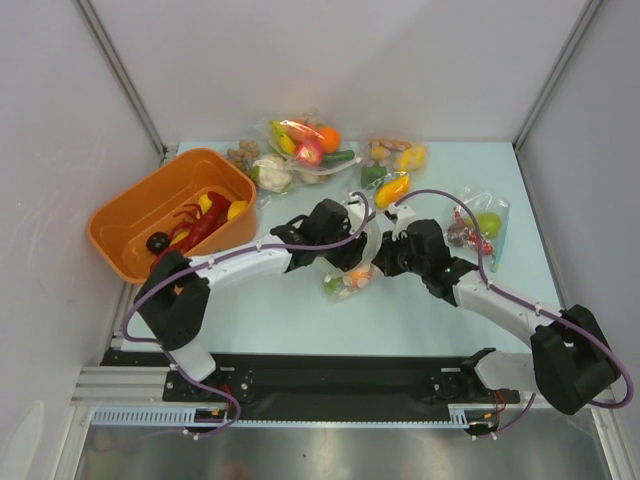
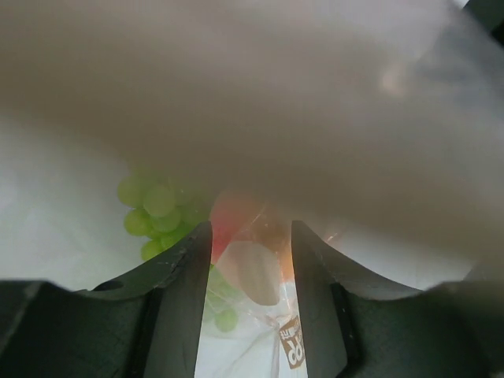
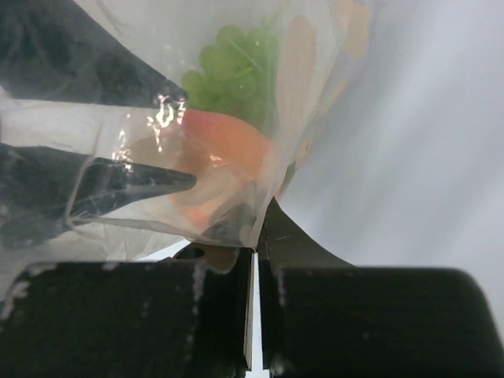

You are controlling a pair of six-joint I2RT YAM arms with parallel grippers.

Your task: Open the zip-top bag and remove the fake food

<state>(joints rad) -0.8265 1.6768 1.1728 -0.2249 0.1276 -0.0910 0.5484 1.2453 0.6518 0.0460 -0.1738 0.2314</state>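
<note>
Lobster (image 1: 200, 225) is out, in the tub (image 1: 135, 190). Right pincer (image 3: 256, 216) pinches the bag (image 3: 118, 142); open left pincer (image 2: 252, 228) reaches for peach (image 3: 224, 142) and grapes (image 3: 236, 67).

Colour record — zip-top bag (image 1: 350, 278) and surroundings.
The bag film is clear and glossy with white glare; inside are a light green grape bunch (image 3: 236, 71), a pink-orange peach (image 3: 224, 146) and pale beige pieces (image 3: 295, 71), and a brown-and-white printed label (image 2: 293, 353) shows on the film. Matt black: left end effector (image 2: 250, 228) and right end effector (image 3: 257, 236). The table (image 1: 300, 320) is pale mint-blue. The bin (image 1: 130, 215) is bright orange, with a red lobster (image 1: 205, 225), a dark ball (image 1: 157, 241) and a yellow piece (image 1: 237, 209) in it. The left arm (image 1: 245, 265) and right arm (image 1: 500, 305) are white with black joints — cables (image 1: 430, 192) purple. The small bag (image 1: 500, 245) is blue-edged, its pear (image 1: 489, 222) green.
</note>
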